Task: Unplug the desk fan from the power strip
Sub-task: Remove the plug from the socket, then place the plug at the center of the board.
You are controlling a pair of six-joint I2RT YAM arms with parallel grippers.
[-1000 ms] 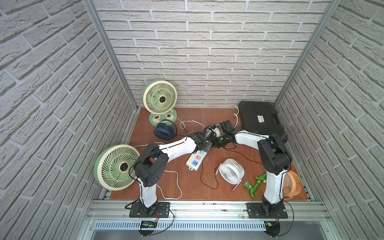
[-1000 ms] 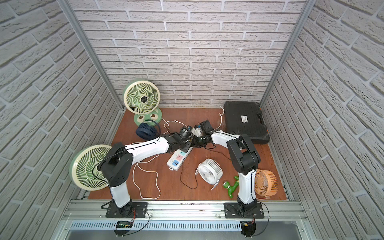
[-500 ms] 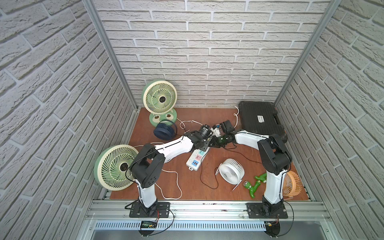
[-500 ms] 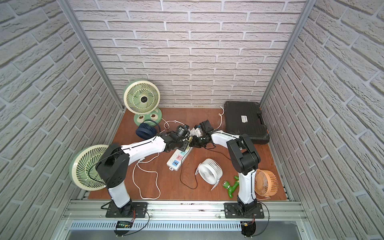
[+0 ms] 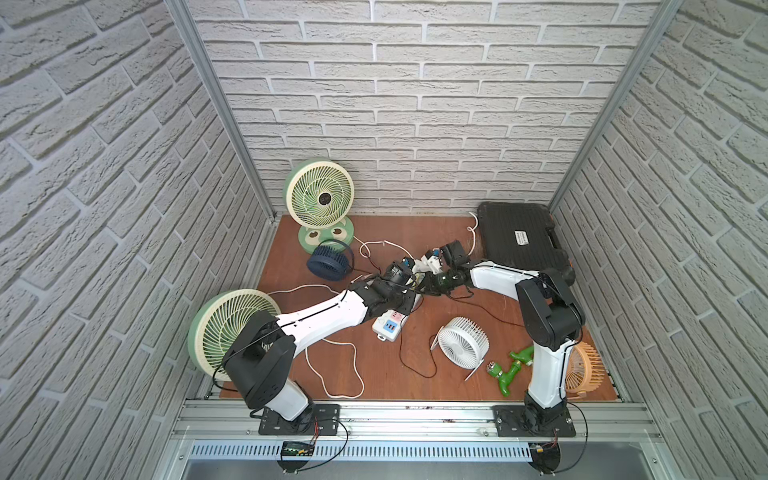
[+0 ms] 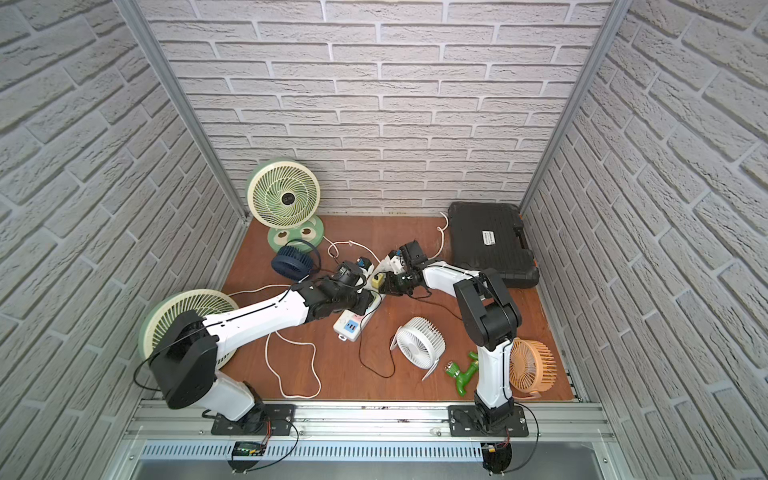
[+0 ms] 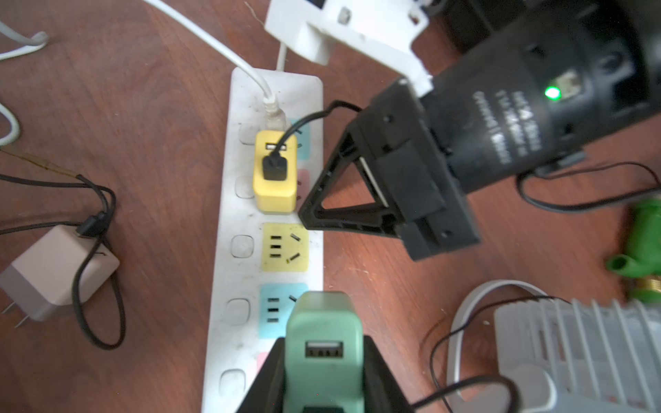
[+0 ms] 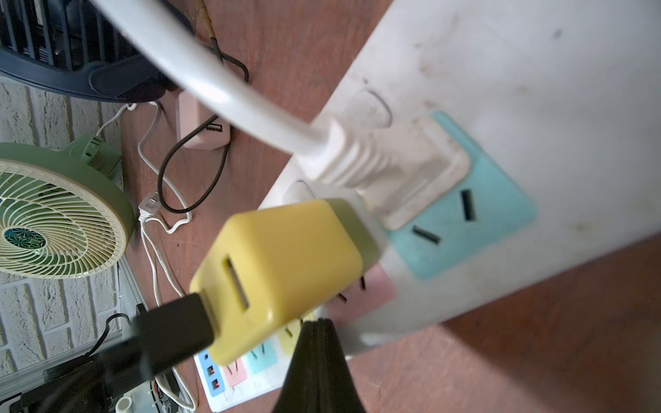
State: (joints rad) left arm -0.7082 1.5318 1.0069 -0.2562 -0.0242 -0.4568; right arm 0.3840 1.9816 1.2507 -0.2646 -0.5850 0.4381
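1. Strip (image 5: 390,328) lies mid-table (image 5: 390,386) in both top views, its blue USB end toward 7 o'clock. The arms hide its sockets there.
2. White fan (image 5: 461,343) lies near that end, at 3 o'clock of it.
3. Only the left wrist view shows the left hand (image 7: 322,372) clamped on a green adapter (image 7: 323,321) over the strip. Its prongs are not seated.
4. That view also shows a yellow adapter (image 7: 275,193) plugged into the strip, with a black cable (image 7: 274,168) in its port. The right hand (image 7: 304,214) is clenched on nothing, its tip just beside that adapter.
5. The right wrist view adds a white plug (image 8: 393,171) seated in a teal socket, just beside the yellow adapter.
6. Both wrist views show a pink adapter (image 7: 60,271) lying on the table, off the strip.
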